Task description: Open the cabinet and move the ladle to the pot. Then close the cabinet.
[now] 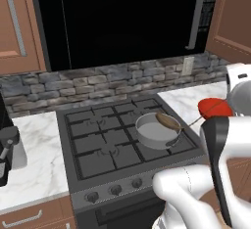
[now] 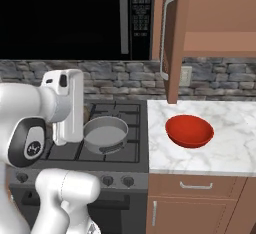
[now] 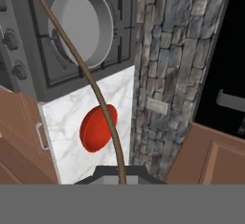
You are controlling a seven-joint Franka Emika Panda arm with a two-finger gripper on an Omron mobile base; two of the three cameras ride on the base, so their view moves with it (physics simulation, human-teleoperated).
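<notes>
Counting what sits on this stretch of kitchen: one grey metal pot (image 1: 156, 130), one red bowl (image 2: 190, 130), one dark-brown ladle (image 1: 169, 121), one black microwave (image 1: 117, 17) and one reddish-brown wall cabinet (image 2: 210, 28) with a door swung open.

In the left base view the pot stands on the right side of the black gas stove (image 1: 93, 140), over the front right burner, and its pale inside holds nothing lying in it. The ladle's scoop hangs over the pot's far right rim, tilted, and its thin handle runs off to the right towards the bowl. Whether the scoop touches the rim cannot be told. The right base view shows the same pot just beside the white arm, with the ladle hidden behind the arm.

The bowl rests on the white marble counter (image 2: 225, 148) right of the stove, and it is empty. Above it the open cabinet door (image 2: 171, 38) juts forward edge-on, its long silver bar handle (image 2: 166, 33) facing the microwave; a bare wooden shelf shows behind it.

In the hand view the ladle's slender curved handle rises from between the gripper (image 3: 120, 179) tips at the bottom and sweeps across the bowl and the pot. The fingers are pressed together, pinching the end of that handle.

Three stove knobs (image 1: 115, 189) line the front panel in the left base view.
</notes>
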